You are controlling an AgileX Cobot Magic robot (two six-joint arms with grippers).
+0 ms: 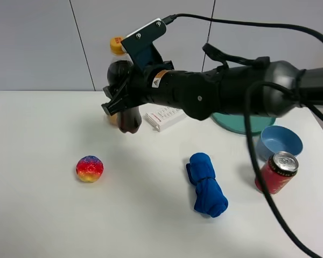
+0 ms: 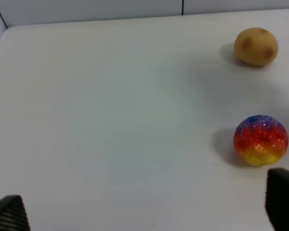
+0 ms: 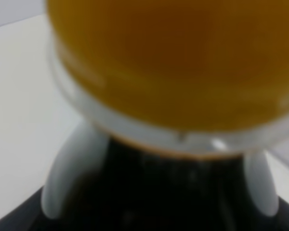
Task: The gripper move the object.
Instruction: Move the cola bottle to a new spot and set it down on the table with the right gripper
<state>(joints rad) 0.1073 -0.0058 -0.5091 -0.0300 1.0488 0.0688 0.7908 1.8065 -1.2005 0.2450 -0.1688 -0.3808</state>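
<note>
bottle [image 1: 130,121] long axis near vertical, cap [image 1: 117,45] up; right gripper [image 1: 120,101] clamped on it; left gripper [image 2: 144,207] spread

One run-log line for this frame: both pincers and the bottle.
right pincer: shut on cola bottle | bottle: slightly tilted | left pincer: open, away from multicolored ball

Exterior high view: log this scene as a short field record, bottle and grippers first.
object: cola bottle, yellow cap, slightly tilted
right gripper: reaches across, closed on the bottle's middle
left gripper: open, empty, out of this view
others: potato, white box, blue cloth, red can, blue bowl
</note>
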